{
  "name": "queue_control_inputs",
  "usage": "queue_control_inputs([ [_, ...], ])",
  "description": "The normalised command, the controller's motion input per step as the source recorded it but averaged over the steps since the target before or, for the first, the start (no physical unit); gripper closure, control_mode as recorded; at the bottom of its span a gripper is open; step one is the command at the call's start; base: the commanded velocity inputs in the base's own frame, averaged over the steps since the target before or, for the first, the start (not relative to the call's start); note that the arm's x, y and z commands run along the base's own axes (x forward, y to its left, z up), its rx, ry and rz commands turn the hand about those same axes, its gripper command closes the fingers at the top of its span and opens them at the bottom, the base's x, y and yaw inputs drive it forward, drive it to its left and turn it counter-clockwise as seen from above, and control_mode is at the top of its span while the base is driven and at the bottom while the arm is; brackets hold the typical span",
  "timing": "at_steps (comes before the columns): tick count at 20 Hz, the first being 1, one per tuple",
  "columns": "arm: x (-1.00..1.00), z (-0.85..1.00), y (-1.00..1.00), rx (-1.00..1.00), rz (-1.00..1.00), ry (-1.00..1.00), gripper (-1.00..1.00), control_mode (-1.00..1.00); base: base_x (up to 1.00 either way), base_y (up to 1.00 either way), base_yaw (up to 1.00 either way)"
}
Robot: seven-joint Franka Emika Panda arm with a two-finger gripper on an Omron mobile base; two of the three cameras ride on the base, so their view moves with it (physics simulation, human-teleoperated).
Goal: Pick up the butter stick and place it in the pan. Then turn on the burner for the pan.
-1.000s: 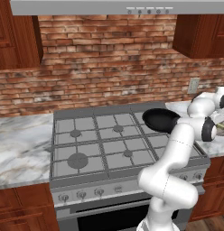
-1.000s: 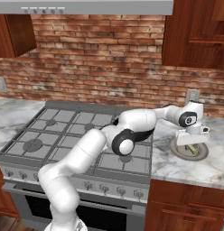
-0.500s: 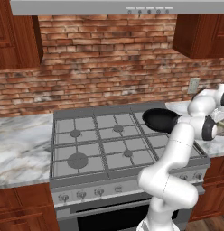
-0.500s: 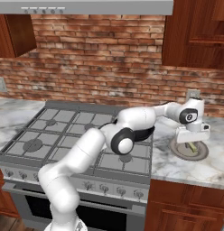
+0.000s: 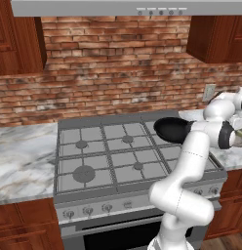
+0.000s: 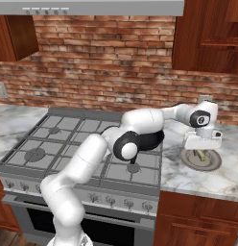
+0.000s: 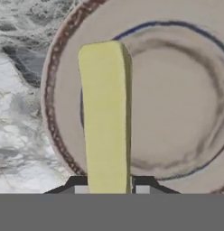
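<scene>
The tool (image 7: 108, 188) is clamped narrow on the butter stick (image 7: 105, 117), whose long axis runs up the hand view's middle over the plate (image 7: 177, 149). In the right base view, the pan (image 6: 148, 141) lies left of the tool, on the stove, so the carry goes leftward.
</scene>
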Motion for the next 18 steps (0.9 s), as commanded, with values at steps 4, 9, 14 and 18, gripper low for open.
queue_control_inputs([
  [4, -0.4, 0.05, 0.61, 0.0, -0.03, -0.01, 1.0, -1.0, 0.0, 0.0, 0.0],
  [9, -0.3, 0.21, 0.56, 0.0, 0.0, -0.03, 1.0, -1.0, 0.0, 0.0, 0.0],
  [14, -0.2, 0.32, 0.66, -0.01, 0.0, -0.08, 1.0, -1.0, 0.0, 0.0, 0.0],
  [18, -0.2, 0.31, 0.77, -0.06, 0.0, -0.09, 1.0, -1.0, 0.0, 0.0, 0.0],
])
